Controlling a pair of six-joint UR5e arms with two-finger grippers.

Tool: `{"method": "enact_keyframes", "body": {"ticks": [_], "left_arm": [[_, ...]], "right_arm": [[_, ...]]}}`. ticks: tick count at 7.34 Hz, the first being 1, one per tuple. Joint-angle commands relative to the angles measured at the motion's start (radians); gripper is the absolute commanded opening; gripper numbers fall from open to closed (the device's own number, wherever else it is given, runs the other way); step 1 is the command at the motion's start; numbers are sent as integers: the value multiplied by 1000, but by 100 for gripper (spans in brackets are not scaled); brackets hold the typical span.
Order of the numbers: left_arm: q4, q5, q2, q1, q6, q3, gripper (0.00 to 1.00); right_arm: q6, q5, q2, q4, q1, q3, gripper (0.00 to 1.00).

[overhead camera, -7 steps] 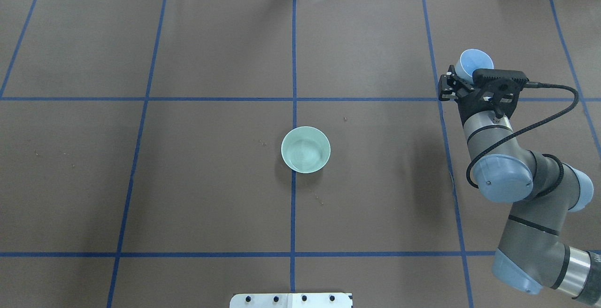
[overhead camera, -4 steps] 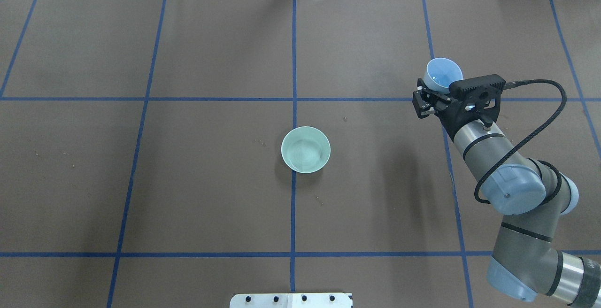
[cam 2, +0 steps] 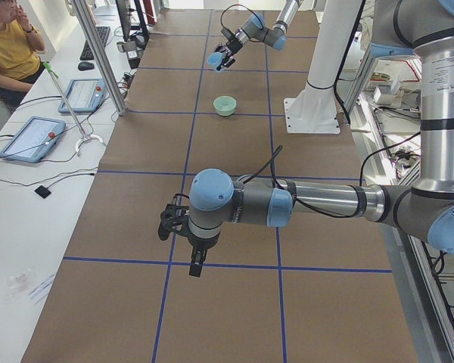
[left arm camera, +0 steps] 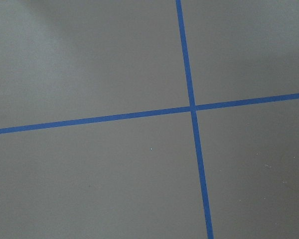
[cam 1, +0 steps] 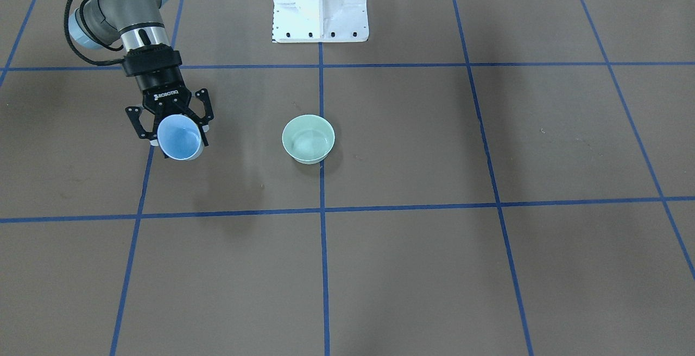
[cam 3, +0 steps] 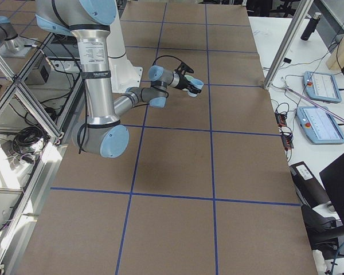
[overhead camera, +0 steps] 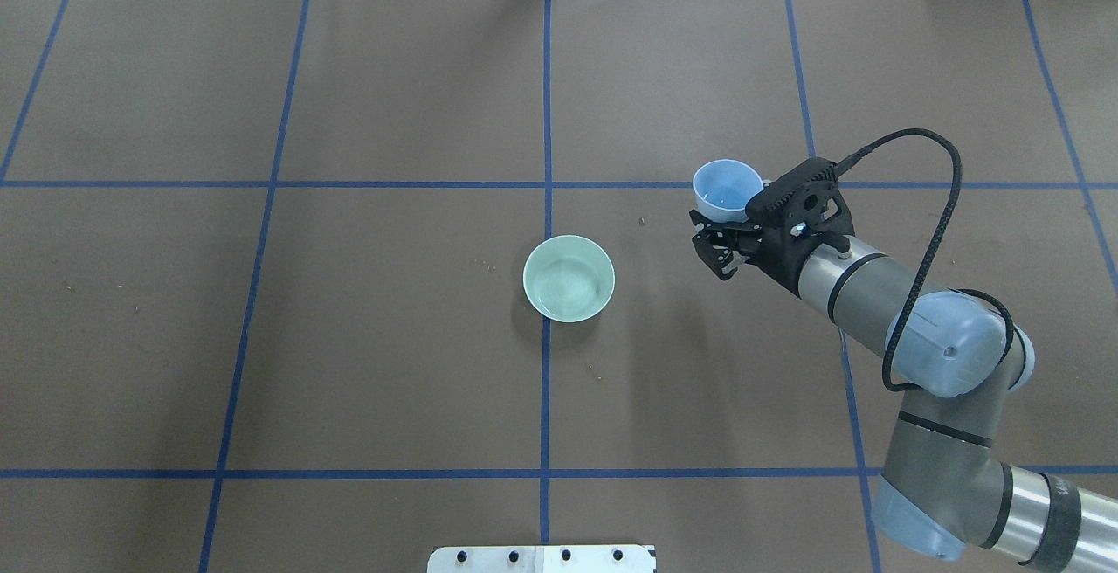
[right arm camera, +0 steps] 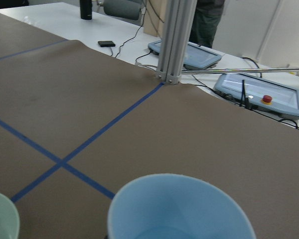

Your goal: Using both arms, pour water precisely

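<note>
Two arms are working over a brown desk [overhead camera: 393, 363] gridded with blue tape. The right arm [overhead camera: 873, 293] is stretching toward the middle, and the right end effector [cam 1: 175, 129] is clamping a pale blue cup [overhead camera: 728, 189] off the desk, apart from a mint green bowl [overhead camera: 569, 279]. Water [overhead camera: 568, 286] is glinting faintly in the bowl. The cup's contents are hard to make out. The left arm [cam 2: 287, 204] is hovering far off, and I cannot tell the state of the left end effector [cam 2: 180, 231].

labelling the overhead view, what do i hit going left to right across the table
mint green bowl → blue cup → right arm
</note>
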Motion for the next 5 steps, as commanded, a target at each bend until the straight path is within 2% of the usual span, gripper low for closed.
{"method": "enact_keyframes", "body": {"ticks": [1, 2, 3, 4, 5], "left_arm": [[0, 0, 0, 1, 3, 8, 100], [-1, 0, 0, 1, 6, 15, 100], [-1, 0, 0, 1, 6, 19, 100], [-1, 0, 0, -1, 6, 19, 100], [-1, 0, 0, 1, 6, 19, 100]], "right_arm": [[-21, 146, 43, -12, -20, -8, 0], [-23, 209, 50, -50, -24, -6, 0], [-24, 217, 74, -101, -38, -6, 0], [-23, 217, 140, -235, -54, -3, 0], [-24, 216, 183, -321, -58, -6, 0]]}}
